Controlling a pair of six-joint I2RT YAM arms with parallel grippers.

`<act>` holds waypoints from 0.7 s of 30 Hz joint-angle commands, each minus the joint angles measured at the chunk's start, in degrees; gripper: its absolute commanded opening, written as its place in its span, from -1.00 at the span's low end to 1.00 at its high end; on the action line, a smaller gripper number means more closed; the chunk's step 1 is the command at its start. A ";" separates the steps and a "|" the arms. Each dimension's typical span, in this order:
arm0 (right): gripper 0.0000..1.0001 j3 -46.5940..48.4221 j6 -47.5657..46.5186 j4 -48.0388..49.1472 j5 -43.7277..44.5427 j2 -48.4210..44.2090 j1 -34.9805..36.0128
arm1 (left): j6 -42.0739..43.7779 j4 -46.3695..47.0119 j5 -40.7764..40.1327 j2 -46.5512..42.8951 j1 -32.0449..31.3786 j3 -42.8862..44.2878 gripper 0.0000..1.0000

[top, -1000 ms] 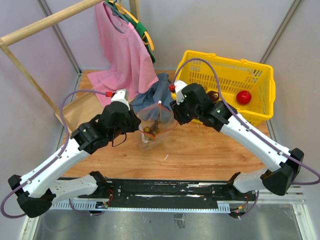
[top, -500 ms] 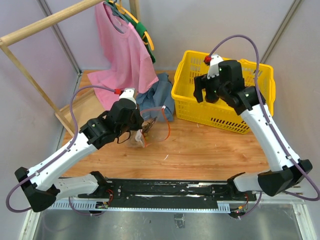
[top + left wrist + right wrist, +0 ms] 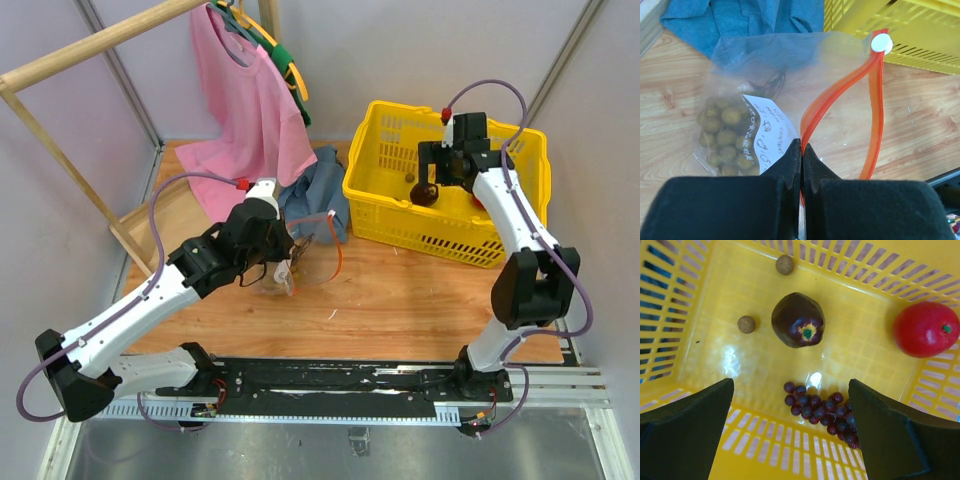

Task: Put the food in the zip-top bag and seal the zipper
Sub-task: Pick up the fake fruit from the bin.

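Left wrist cam: crinkly clear zip-top bag (image 3: 765, 70), tan-yellow cluster (image 3: 722, 135) inside; red-orange zipper (image 3: 840, 90) runs bottom-center to upper right; left gripper (image 3: 801, 150) pinching zipper.

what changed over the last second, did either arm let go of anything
The right gripper left the mouth of the zip-top bag, swung away to the yellow basket and opened wide; it now hangs over the grape bunch. The bag sagged toward the left arm. Unchanged: the left gripper stays shut on the zipper, the tan-yellow cluster is in the bag, and the red fruit is in the basket.
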 commanded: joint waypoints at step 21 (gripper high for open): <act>0.97 0.86 3.70 19.94 -4.09 23.12 -3.99 | 0.22 3.25 0.62 -1.16 0.36 -2.51 -0.99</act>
